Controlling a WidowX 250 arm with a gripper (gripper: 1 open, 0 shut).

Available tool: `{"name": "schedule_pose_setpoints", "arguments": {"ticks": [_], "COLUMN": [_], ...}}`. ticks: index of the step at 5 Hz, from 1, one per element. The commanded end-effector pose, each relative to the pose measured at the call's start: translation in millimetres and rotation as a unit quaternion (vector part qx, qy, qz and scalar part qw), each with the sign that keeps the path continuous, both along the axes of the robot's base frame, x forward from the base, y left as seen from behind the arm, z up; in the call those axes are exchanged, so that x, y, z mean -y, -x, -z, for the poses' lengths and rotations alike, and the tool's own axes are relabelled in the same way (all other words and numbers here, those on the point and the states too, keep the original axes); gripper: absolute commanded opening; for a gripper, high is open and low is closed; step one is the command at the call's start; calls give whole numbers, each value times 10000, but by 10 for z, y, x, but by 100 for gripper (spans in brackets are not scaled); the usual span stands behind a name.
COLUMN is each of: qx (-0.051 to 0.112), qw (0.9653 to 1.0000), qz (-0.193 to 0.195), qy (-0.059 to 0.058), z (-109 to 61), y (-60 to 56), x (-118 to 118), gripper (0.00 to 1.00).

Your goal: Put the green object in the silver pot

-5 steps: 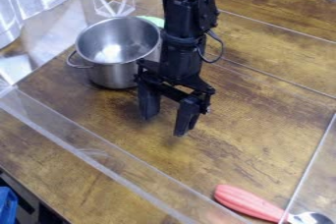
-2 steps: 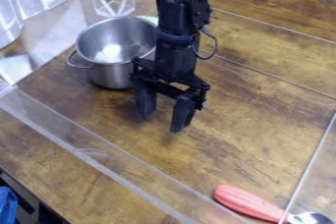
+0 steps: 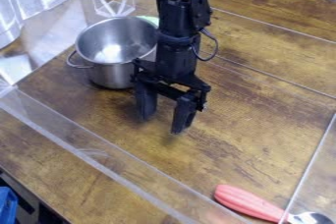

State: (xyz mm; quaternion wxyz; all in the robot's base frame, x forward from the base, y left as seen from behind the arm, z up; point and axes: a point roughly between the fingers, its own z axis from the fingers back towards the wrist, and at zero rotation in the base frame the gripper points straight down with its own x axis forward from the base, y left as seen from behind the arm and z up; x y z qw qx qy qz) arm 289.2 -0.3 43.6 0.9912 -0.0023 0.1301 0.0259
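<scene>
The silver pot (image 3: 113,51) stands at the left of the wooden table, shiny and round, and looks empty inside. Behind it, a small piece of the green object (image 3: 151,22) peeks out beside the black arm; most of it is hidden by the arm. My gripper (image 3: 165,112) hangs just right of and in front of the pot, pointing down close to the tabletop. It is open, with nothing between its black fingers (image 3: 184,118).
A red-handled spoon (image 3: 252,202) lies at the front right. A clear plastic wall (image 3: 92,154) runs along the front edge and another stands at the right side. A white curtain is at the back left.
The arm and gripper have shifted slightly to the left since a second ago. Nothing else has moved.
</scene>
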Motion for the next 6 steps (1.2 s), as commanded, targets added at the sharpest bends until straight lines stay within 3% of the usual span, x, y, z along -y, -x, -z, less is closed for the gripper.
{"name": "schedule_pose_setpoints", "arguments": {"ticks": [1,6], "qx": [199,251], "qw": [9997,9995], "qz": [-124,-203], "qy": [14,50], "z": [-84,-57], "y": [-42,-60], "x": [-59,-81], "gripper": [0,0]}}
